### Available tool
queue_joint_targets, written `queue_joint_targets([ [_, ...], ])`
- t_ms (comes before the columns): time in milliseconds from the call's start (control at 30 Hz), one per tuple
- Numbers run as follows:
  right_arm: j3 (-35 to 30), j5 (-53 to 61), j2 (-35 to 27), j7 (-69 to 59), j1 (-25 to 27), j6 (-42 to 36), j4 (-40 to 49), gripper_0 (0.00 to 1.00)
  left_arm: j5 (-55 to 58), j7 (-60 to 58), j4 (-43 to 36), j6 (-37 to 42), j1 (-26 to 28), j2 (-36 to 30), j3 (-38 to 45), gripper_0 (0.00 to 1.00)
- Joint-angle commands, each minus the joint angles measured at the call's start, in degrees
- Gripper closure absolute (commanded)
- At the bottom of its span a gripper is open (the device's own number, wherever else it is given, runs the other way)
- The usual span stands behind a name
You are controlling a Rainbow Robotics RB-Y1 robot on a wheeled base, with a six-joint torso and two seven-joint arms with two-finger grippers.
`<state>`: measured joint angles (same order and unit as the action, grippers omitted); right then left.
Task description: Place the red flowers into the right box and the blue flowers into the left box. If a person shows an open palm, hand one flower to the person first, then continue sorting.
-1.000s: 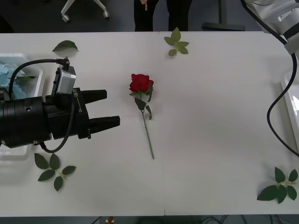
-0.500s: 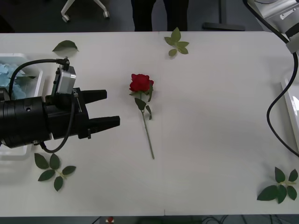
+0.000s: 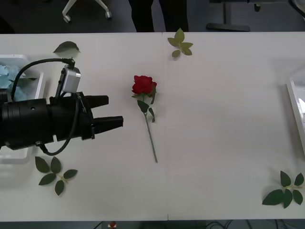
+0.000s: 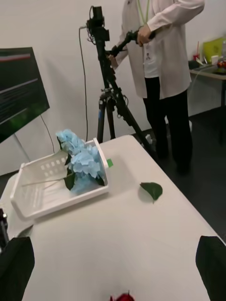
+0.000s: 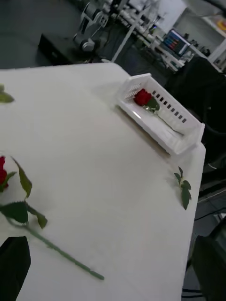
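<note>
- One table [image 3: 214, 119], and we see sorting nearly finished: left box [image 4: 52, 195] holds blue flowers [image 4: 81, 162], right box [image 5: 162, 117] already holds a rose.
- Our left gripper [image 3: 110, 112] hovers beside the last red rose [image 3: 144, 85], jaws parted, likely lining up a grasp.
- Right gripper [image 4: 113, 263] raised above the table, fingers spread, holding nothing.

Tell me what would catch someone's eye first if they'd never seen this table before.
Probably the single red rose lying mid-table, stem pointing toward the robot. Next, the big black left gripper, open, reaching in from the left edge and aimed at that rose. After that, the left box holding pale blue flowers, and the right box with a red rose inside.
</note>
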<state>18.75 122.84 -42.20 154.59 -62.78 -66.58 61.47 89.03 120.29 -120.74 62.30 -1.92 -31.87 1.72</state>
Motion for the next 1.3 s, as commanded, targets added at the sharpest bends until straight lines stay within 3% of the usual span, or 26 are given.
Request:
queue_joint_targets([
  [33,-1.1,1.9,-4.1,0.4,3.7,-1.3,4.4,0.00,-11.6,-11.4,-1.6,3.3,-4.8,4.6,1.6,0.00],
  [300,-1.5,4.0,-10.4,0.4,15.1,0.5,14.6,0.00,-43.6,-33.0,-1.6,13.2,-10.6,11.0,-0.8,0.00],
  [467,-2.8,4.1,-13.2,0.4,21.6,2.3,20.5,0.00,-64.8,-48.0,-1.4,17.6,-13.1,13.1,-7.8,0.00],
  [633,-4.3,4.0,-14.5,0.4,26.5,3.9,25.1,0.00,-78.9,-59.7,0.5,21.6,-16.2,13.4,-16.2,0.00],
  [800,-5.0,4.0,-16.0,0.4,29.5,5.0,27.1,0.00,-84.5,-65.2,6.0,21.5,-19.6,14.1,-22.3,0.00],
  [1100,-5.0,3.9,-19.0,0.4,33.2,6.4,27.4,0.00,-88.3,-66.1,20.1,8.3,-24.7,17.2,-28.7,0.00],
  [1300,-5.0,3.9,-19.5,0.4,33.9,6.6,27.2,0.00,-90.1,-65.0,25.5,6.9,-28.0,18.9,-31.3,0.00],
])
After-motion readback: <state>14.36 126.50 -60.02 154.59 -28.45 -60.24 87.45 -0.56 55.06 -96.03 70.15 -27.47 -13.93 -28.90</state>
